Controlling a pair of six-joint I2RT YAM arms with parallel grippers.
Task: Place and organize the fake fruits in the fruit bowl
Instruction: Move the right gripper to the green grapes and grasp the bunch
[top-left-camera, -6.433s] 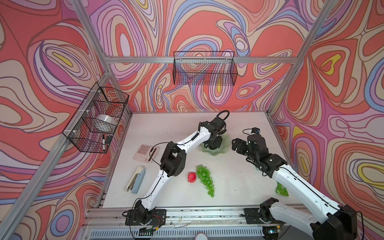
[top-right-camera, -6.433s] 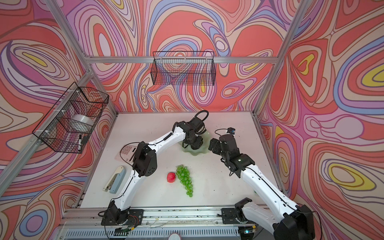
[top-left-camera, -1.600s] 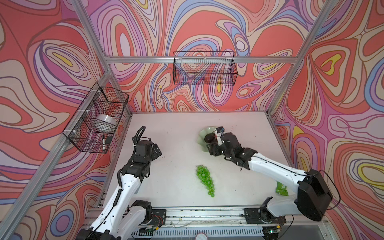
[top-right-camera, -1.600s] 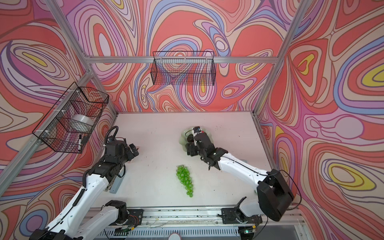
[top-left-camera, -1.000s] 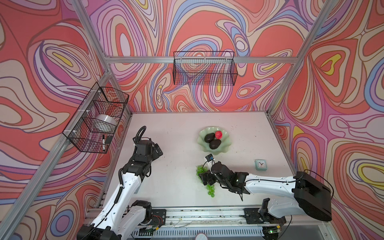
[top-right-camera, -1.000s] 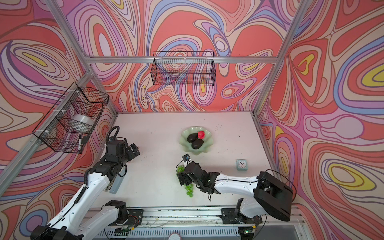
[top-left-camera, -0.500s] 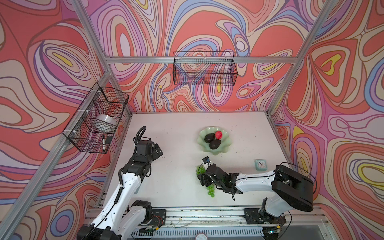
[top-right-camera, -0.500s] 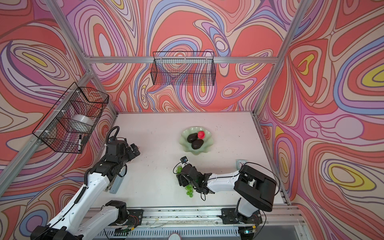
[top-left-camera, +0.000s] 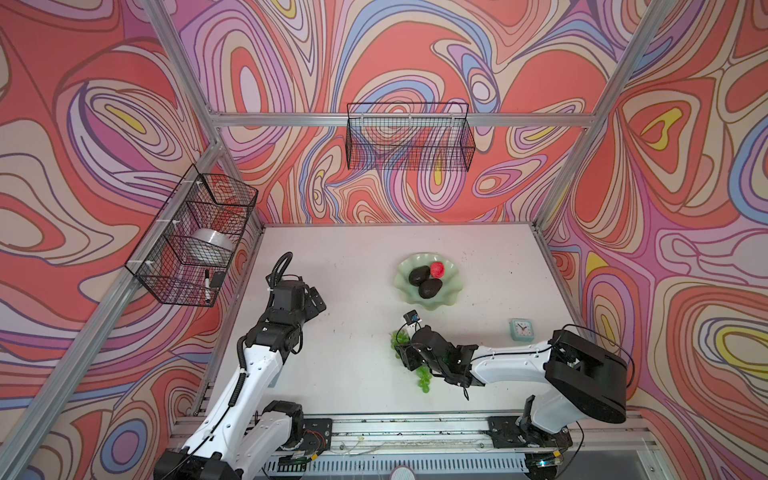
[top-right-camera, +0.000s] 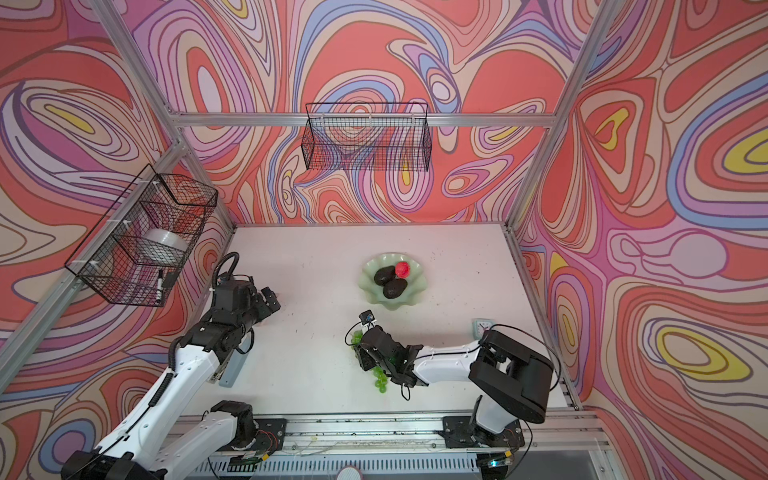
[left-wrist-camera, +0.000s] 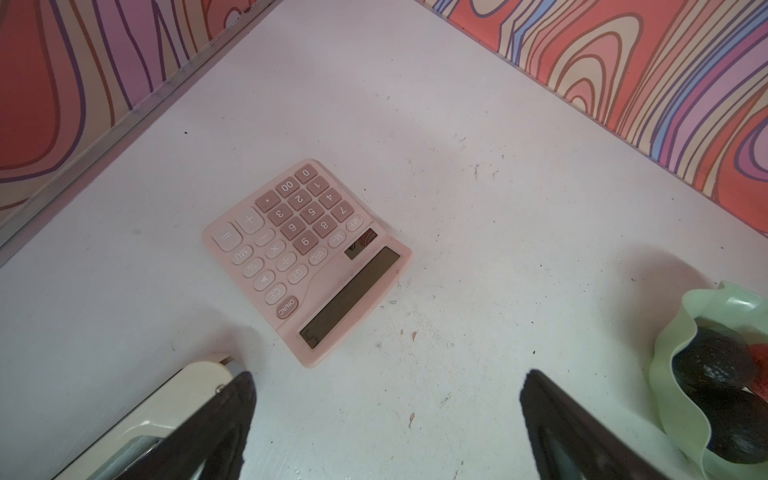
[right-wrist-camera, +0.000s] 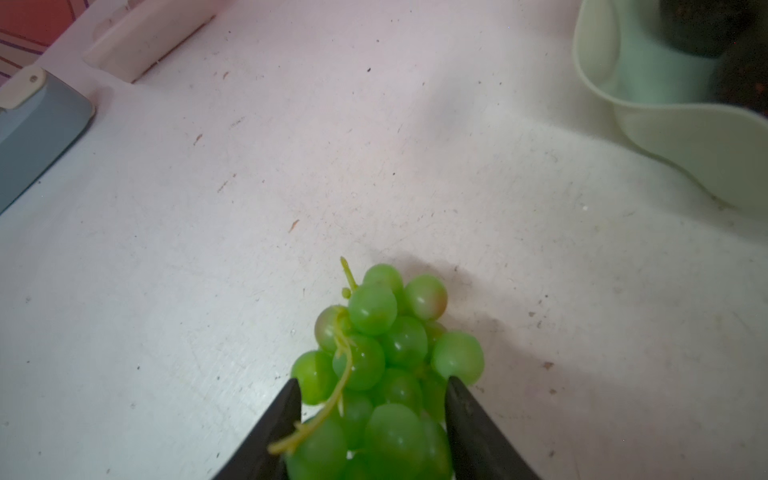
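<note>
The right hand (right-wrist-camera: 372, 390) grasps the grape bunch (right-wrist-camera: 374, 328) about its middle, jaws pressed on both flanks. The bunch lies on the worktop (right-wrist-camera: 374, 145) near the fruit bowl (top-left-camera: 454, 286). Lift it straight up so the loose ends clear the wavy rim, then lay it beside the 2 avocados (top-left-camera: 419, 275) and the strawberry (top-left-camera: 436, 269). The left hand (left-wrist-camera: 386, 386) hangs released, well apart.

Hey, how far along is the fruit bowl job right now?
Done: two avocados and the strawberry sit in the fruit bowl. In hand: the right hand grips the grape bunch, lying on the table short of the bowl. Remaining: carry the grapes into the bowl and release. The left hand hangs open, empty.
</note>
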